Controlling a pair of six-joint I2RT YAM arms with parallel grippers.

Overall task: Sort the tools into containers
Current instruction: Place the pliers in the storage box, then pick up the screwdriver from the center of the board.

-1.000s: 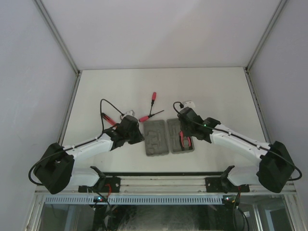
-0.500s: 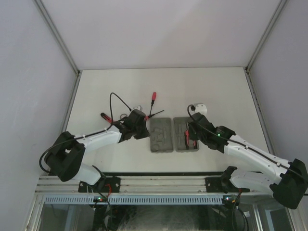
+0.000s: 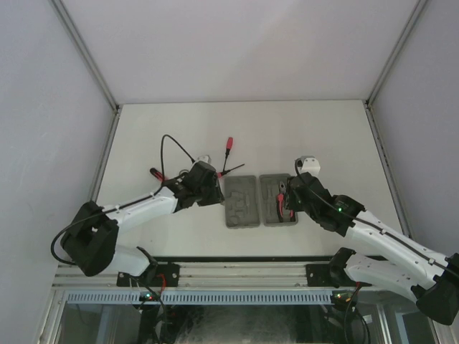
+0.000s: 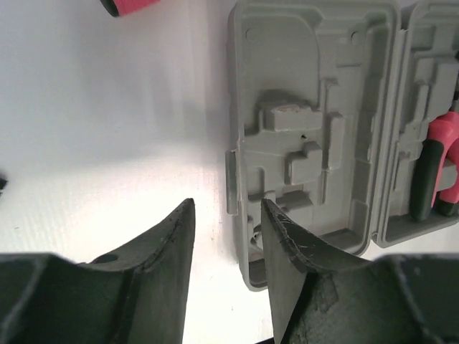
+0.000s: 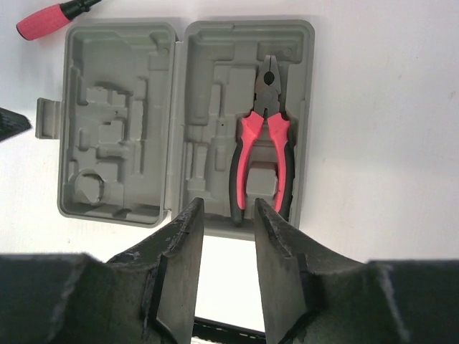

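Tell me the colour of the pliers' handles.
The pliers have red and black handles, clearest in right wrist view.

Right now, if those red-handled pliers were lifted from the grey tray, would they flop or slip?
The pliers look like hinged metal, so probably stiff and heavy for their size, though the handles may swing. Their red-and-black grips look rubbery, likely not slippery. Seated in a moulded recess of the tray, they may catch.

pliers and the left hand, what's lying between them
The left grey tray, no tool showing in its recesses. The left wrist view shows it stretching from the left hand to the pliers in the right tray.
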